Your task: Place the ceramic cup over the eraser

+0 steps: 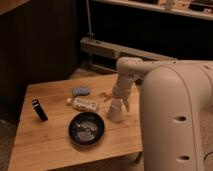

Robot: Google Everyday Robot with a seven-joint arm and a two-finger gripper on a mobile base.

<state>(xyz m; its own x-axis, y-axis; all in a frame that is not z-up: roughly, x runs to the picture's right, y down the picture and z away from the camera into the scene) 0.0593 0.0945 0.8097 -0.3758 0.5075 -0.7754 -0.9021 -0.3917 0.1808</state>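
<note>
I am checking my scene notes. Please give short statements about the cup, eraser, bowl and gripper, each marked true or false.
1. The eraser is near the left edge of the table. True.
2. The ceramic cup covers the eraser. False: it stands right of the black bowl.
3. The gripper is just above the ceramic cup. True.
4. The white tube lies inside the black bowl. False: it lies on the table behind it.

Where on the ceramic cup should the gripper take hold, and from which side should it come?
Probably across the ceramic cup's upper wall, coming down from above. It stands upright, tapered and handleless, and the black bowl and white tube lie close on its picture-left side. The gripper hangs right at its top.
</note>
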